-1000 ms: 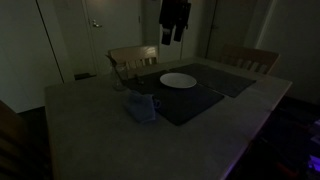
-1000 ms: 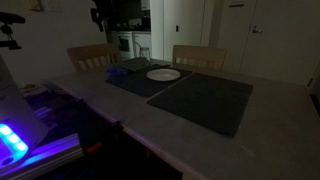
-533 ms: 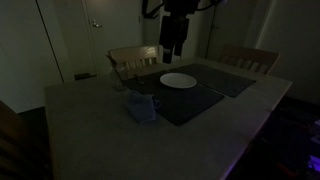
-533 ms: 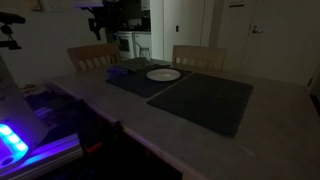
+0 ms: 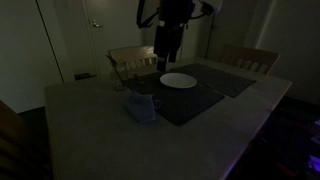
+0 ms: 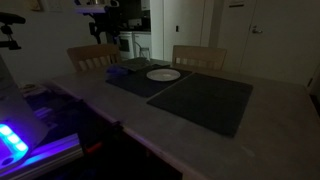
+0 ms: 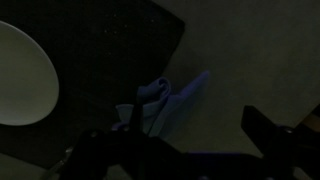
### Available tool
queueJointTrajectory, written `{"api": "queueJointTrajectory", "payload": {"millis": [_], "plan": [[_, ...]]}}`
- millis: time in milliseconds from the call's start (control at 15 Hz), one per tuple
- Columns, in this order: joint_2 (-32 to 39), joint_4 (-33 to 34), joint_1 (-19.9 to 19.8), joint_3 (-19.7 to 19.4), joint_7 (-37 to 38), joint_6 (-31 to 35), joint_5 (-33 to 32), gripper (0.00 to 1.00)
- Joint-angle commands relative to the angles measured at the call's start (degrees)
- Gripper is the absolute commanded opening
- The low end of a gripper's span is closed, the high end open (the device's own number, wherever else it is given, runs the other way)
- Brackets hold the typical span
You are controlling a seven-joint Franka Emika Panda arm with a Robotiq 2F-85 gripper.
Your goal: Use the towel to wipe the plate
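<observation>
The plate [image 5: 178, 81] looks smooth, faintly glossy — the towel [image 5: 141, 108] soft crumpled cloth — the placemat [image 5: 195, 102] matt.

Very dim room, grainy murky views, purple-blue glow at edge

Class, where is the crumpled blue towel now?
In an exterior view, the crumpled blue towel lies at a corner of the dark placemat, nearer the camera than the round white plate, not touching it.

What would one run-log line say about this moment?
gripper: open, empty, aloft | crumpled blue cloth towel: untouched | round white plate: on dark placemat
</observation>
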Motion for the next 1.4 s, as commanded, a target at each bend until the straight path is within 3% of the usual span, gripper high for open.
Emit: {"api": "queueJointTrajectory", "payload": {"millis": [0,333,600,800,1200,1267,1333], "plan": [[7.0,3.8,-0.2,-0.1,-2.6,2.6,-0.8,1.00],[16.0,7.2,0.5,-1.5,-1.7,9.6,-4.8,1.00],[22.5,10.4,4.4,-7.7,7.8,20.2,-13.5,1.00],[26.2,12.5,7.0,-11.0,10.4,22.4,-14.8,1.00],[29.4,12.4,9.8,-12.2,12.0,23.9,-13.4,1.00],[29.5,12.3,10.0,-12.3,12.0,23.8,-13.4,0.93],[29.5,12.1,10.0,-12.3,11.8,23.8,-13.3,0.72]]}}
